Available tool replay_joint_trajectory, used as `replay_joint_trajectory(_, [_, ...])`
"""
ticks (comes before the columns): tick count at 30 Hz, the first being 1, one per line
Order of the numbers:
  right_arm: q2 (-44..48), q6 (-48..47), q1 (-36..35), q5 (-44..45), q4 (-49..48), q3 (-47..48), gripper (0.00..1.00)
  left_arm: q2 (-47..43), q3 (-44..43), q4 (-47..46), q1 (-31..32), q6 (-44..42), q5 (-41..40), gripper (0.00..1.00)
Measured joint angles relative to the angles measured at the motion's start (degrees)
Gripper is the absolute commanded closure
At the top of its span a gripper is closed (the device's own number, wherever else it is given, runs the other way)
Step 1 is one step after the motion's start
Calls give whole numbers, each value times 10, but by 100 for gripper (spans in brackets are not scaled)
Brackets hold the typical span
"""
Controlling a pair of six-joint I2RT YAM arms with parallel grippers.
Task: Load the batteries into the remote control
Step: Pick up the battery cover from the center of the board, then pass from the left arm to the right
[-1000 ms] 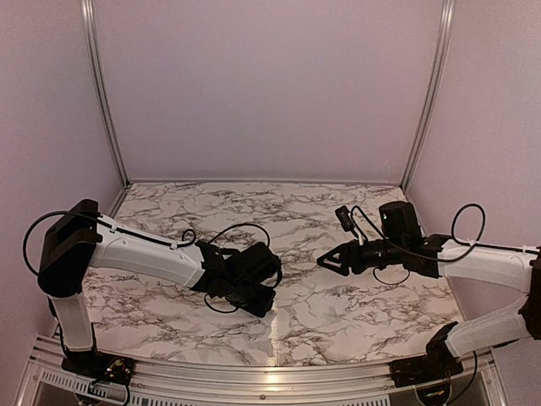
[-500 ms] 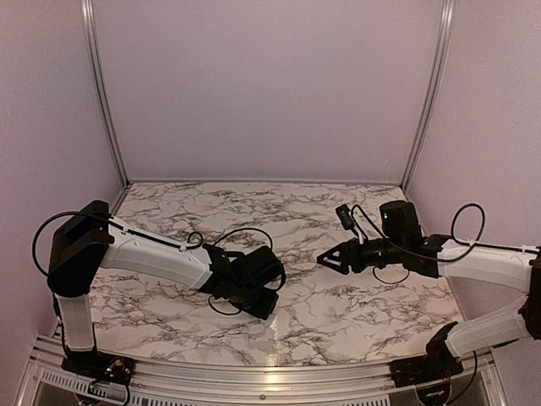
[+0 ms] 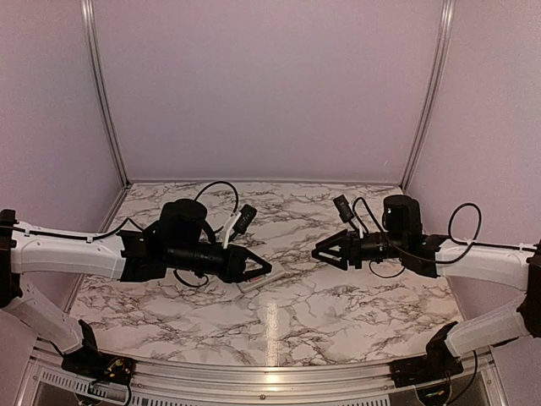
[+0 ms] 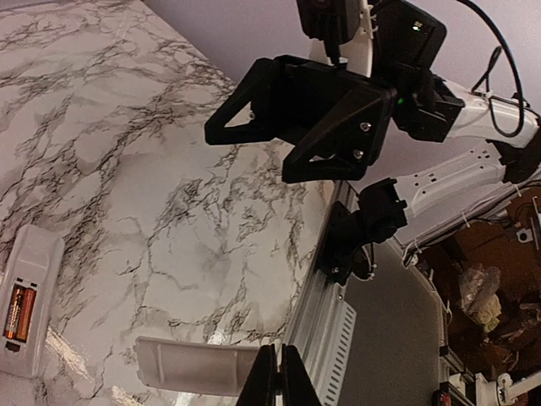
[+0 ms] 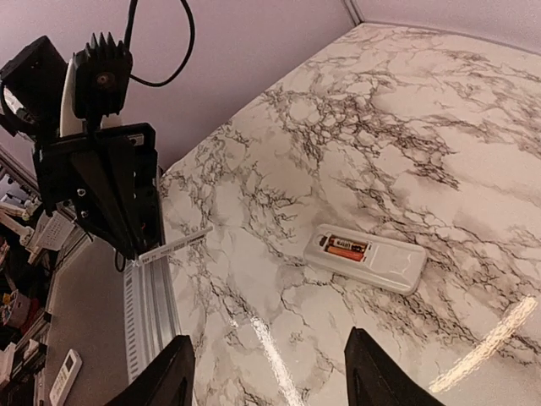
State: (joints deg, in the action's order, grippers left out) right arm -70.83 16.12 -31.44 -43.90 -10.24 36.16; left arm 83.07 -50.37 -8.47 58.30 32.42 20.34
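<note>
The white remote control [image 5: 365, 258] lies back-up on the marble, with both orange batteries [image 5: 347, 248] side by side in its open recess. In the left wrist view the remote control [image 4: 27, 309] and the batteries [image 4: 19, 311] sit at the far left. My left gripper [image 4: 279, 355] is shut on the end of a thin white battery cover [image 4: 190, 366], held above the table. The right wrist view shows that gripper [image 5: 139, 252] and the cover [image 5: 173, 241] edge-on. My right gripper [image 5: 269, 337] hangs open and empty, facing the left gripper [image 3: 266, 271] across a gap.
An aluminium rail [image 4: 325, 338] runs along the table's near edge, well below the left fingertips. Purple walls [image 3: 270, 93] close in the back and sides. Another small white handset [image 5: 65, 376] lies below, off the table. The right arm [image 3: 473, 258] stretches in from the right.
The left gripper has shut, and its arm has risen from low over the table and turned to point right, carrying the white cover. The right gripper has edged slightly left.
</note>
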Motion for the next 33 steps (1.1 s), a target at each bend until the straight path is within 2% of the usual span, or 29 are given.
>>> replay_joint_trajectory(5, [36, -2, -32, -72, -70, -1, 42, -28, 18, -131, 5, 13, 163, 100])
replay_joint_trajectory(9, [63, -42, -99, -105, -67, 23, 45, -49, 16, -168, 16, 12, 258, 100])
replay_joint_trajectory(14, [85, -76, -142, -140, -45, 63, 49, -60, 14, -219, 23, 39, 346, 100])
replay_joint_trajectory(23, [86, -163, -246, -131, 47, 156, 57, -61, 6, -317, 44, 110, 415, 100])
replay_joint_trajectory(33, [41, -208, -297, -101, 92, 191, 66, -61, -13, -349, 64, 122, 428, 100])
